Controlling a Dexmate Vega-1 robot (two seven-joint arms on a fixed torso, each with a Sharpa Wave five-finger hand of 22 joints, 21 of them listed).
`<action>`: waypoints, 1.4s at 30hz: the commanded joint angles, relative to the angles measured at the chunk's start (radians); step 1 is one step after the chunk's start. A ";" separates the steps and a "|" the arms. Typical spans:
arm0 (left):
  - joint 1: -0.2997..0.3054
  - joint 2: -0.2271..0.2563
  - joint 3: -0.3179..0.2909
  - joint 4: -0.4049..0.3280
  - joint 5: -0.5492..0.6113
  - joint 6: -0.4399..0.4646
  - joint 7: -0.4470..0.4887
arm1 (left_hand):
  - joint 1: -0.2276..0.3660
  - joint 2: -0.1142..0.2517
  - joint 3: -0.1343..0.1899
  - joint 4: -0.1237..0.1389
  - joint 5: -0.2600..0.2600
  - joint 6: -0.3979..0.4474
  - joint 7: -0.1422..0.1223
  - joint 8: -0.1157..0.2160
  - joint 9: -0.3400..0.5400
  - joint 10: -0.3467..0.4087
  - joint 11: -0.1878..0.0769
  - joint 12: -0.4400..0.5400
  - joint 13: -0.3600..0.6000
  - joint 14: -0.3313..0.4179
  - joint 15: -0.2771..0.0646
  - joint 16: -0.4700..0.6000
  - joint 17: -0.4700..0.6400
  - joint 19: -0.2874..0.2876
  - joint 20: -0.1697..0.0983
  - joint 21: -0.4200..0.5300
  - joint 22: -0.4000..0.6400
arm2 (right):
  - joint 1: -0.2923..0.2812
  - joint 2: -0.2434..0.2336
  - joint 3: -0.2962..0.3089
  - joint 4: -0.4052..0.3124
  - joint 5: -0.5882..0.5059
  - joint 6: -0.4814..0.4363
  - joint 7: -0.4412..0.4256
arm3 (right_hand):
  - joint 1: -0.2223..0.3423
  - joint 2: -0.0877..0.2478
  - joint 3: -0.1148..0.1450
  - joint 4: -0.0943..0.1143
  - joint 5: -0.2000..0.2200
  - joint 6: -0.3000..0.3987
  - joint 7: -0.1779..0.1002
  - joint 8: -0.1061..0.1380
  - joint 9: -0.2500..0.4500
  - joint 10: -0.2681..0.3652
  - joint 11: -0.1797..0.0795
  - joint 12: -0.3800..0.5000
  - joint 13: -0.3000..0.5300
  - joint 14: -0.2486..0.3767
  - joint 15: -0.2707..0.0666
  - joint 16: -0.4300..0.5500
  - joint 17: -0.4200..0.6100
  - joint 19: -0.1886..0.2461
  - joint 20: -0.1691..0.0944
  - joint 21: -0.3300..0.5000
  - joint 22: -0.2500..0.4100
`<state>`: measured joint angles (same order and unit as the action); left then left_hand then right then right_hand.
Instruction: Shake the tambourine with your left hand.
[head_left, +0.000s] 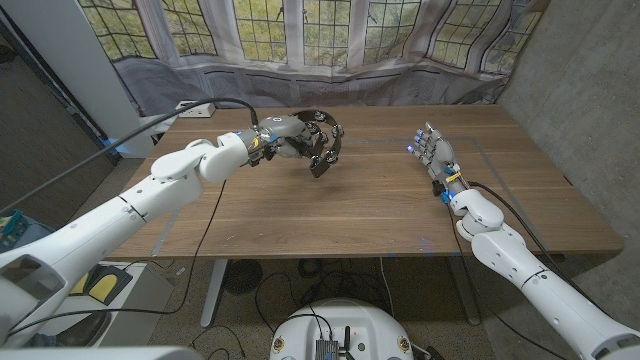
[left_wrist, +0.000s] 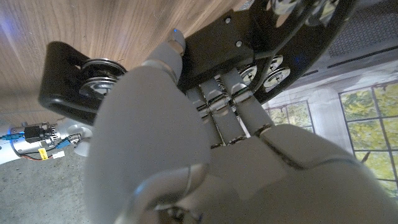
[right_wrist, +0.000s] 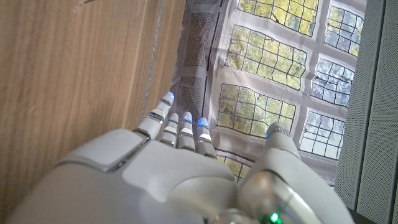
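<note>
A black tambourine (head_left: 325, 143) with silver jingles is held off the wooden table (head_left: 360, 200) at the back middle. My left hand (head_left: 285, 135) grips its rim, fingers wrapped over the frame. In the left wrist view the same hand (left_wrist: 186, 143) closes on the black tambourine (left_wrist: 249, 37), and paired jingles show beside the fingers. My right hand (head_left: 432, 152) stands over the right side of the table, fingers together and straight, holding nothing. The right wrist view shows that right hand (right_wrist: 180, 162) with fingers stretched out well above the table top.
A black cable (head_left: 175, 120) runs over the table's back left corner to my left arm. Another cable hangs down the table's front left edge. Windows with a grey curtain stand behind the table. A concrete wall rises at the right.
</note>
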<state>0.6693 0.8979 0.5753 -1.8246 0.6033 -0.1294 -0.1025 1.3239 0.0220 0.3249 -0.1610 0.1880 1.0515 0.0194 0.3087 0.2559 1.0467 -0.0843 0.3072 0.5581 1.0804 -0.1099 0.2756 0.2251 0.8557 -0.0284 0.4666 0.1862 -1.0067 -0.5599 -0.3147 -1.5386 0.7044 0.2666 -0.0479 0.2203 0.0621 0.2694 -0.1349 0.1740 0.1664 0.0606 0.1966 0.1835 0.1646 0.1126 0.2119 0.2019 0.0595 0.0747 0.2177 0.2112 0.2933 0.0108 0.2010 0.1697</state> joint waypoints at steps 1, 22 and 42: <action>-0.019 -0.008 0.020 0.038 -0.019 -0.029 -0.034 | 0.004 0.101 0.012 0.004 0.005 -0.002 0.002 0.008 0.007 0.026 -0.019 0.002 0.058 0.083 -0.083 0.014 0.064 -0.003 -0.003 0.008 0.003 | 0.016 0.010 -0.005 0.013 -0.016 0.024 0.004 | 0.010 0.003 -0.006 -0.002 0.002 0.015 0.000 0.006 0.004 0.015 0.001 0.008 0.004 0.012 0.004 0.006 0.004 0.013 -0.002 0.005 0.004; -0.040 -0.028 0.053 0.093 -0.044 -0.064 -0.067 | 0.002 0.100 0.014 0.004 0.006 -0.004 0.001 0.010 0.011 0.026 -0.020 -0.003 0.065 0.084 -0.083 0.014 0.066 -0.007 -0.001 0.012 0.003 | 0.033 0.030 -0.013 0.028 -0.049 0.066 -0.006 | 0.010 0.001 -0.009 -0.002 0.002 0.076 -0.017 0.021 0.004 0.038 0.002 0.012 0.004 0.008 0.004 0.001 0.004 -0.021 0.006 -0.008 0.004; -0.072 -0.060 0.108 0.148 0.009 -0.069 -0.077 | 0.004 0.099 0.017 0.002 0.007 -0.005 0.004 0.008 0.010 0.026 -0.018 -0.011 0.064 0.079 -0.077 0.011 0.068 -0.014 0.001 0.015 0.003 | 0.041 0.035 -0.018 0.040 -0.051 0.065 -0.004 | 0.014 0.004 -0.008 -0.003 0.002 0.076 -0.014 0.017 0.004 0.041 0.001 0.011 0.004 0.012 0.003 0.001 0.003 -0.016 0.005 -0.006 0.004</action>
<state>0.6066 0.8519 0.6584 -1.6981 0.5762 -0.2025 -0.1899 1.3239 0.0220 0.3290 -0.1651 0.1888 1.0441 0.0228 0.3145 0.2620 1.0450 -0.0860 0.3000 0.5878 1.0788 -0.1114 0.2756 0.2251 0.8450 -0.0287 0.4755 0.1860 -0.9734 -0.5292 -0.3281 -1.5076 0.6549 0.3293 -0.0570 0.2242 0.0661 0.2624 -0.1364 0.1740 0.2340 0.0427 0.2152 0.1835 0.1930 0.1162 0.2196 0.2019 0.0678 0.0768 0.2184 0.2112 0.2731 0.0234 0.1922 0.1697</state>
